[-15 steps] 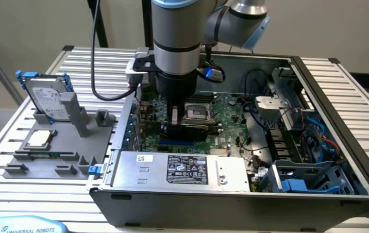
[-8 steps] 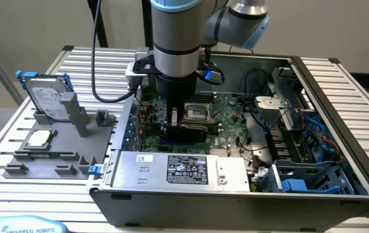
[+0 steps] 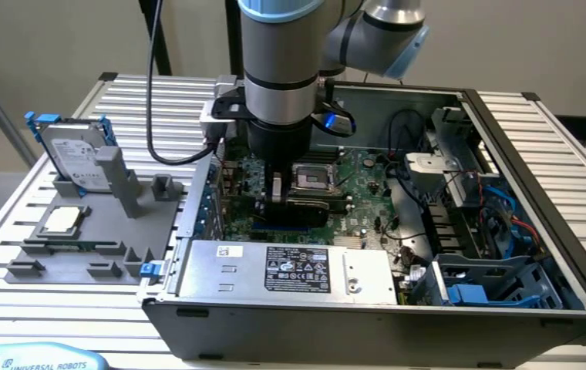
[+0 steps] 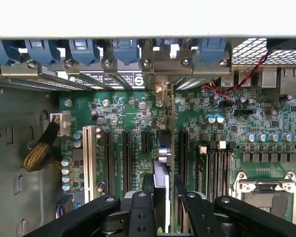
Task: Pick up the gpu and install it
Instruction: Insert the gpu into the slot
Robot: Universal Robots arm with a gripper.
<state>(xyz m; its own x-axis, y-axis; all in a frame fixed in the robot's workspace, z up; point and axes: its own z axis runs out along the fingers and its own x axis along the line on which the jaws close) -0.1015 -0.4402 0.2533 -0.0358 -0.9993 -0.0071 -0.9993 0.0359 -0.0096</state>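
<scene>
Your pincer (image 4: 164,207) is clamped on the gpu (image 4: 170,148), fingers (image 4: 140,212) partway closed on its top edge, card upright over the motherboard (image 4: 266,143), beside the CPU socket (image 4: 264,195). Keep it vertical, bracket lined up with the rear slot covers (image 4: 113,54).

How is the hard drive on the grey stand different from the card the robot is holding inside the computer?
The hard drive stands on the grey stand outside the computer case; the card stands on edge over the green board inside it. The hard drive is silver with blue rails; the card looks thin and dark. Nothing holds the hard drive; the gripper clamps the card. Both stand upright.
</scene>
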